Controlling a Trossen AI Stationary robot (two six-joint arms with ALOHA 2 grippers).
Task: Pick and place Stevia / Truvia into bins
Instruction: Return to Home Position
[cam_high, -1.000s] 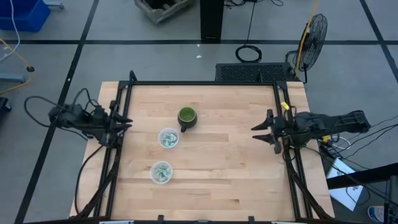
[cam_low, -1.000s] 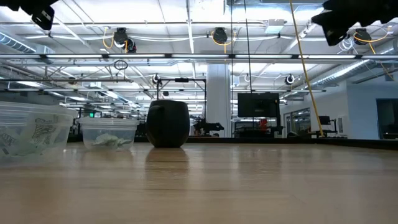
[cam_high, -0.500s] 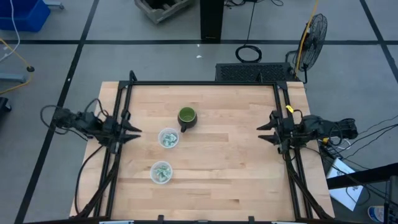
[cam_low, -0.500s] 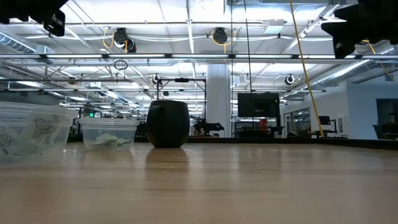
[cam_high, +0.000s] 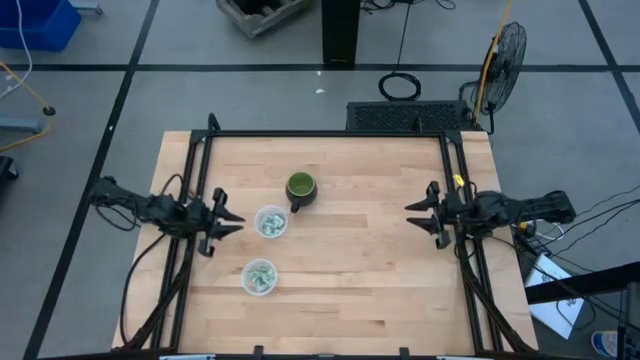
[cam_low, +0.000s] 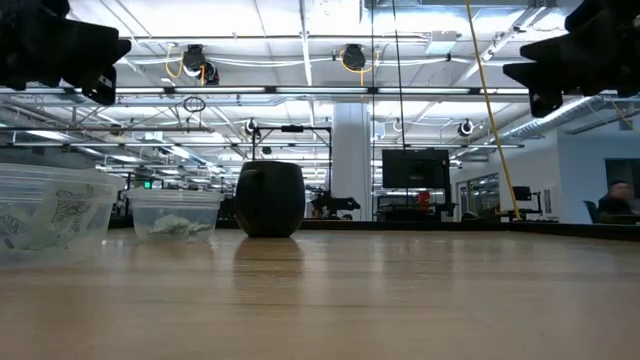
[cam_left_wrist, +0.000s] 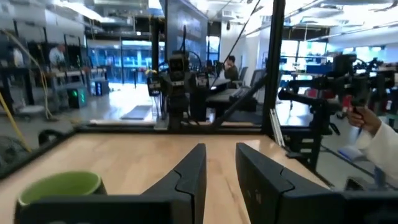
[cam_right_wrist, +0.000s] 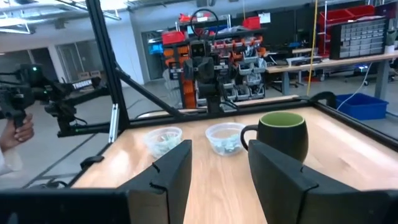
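Two clear cups stand on the wooden table, one (cam_high: 270, 221) beside the dark green mug (cam_high: 300, 188) and one (cam_high: 259, 276) nearer the near edge. Pale green and white packets lie inside both (cam_right_wrist: 226, 144) (cam_right_wrist: 163, 142). I see no loose packet on the table. My left gripper (cam_high: 228, 222) hovers open just left of the farther cup, above the table (cam_low: 75, 60). My right gripper (cam_high: 415, 213) hangs open over the table's right side (cam_low: 550, 70), pointing at the cups and mug (cam_right_wrist: 283, 134).
A black frame rail (cam_high: 195, 200) runs along each side of the table and across its far edge (cam_high: 330, 134). Bare wood lies between the cups and my right gripper. A person's hand and white sleeve (cam_left_wrist: 373, 130) show beyond the table's near edge.
My left gripper has moved toward the table's right and near edge, closing on the farther cup, and has come lower. My right gripper has sunk a little, staying over the right side. Both stayed open. Cups and mug have not moved.
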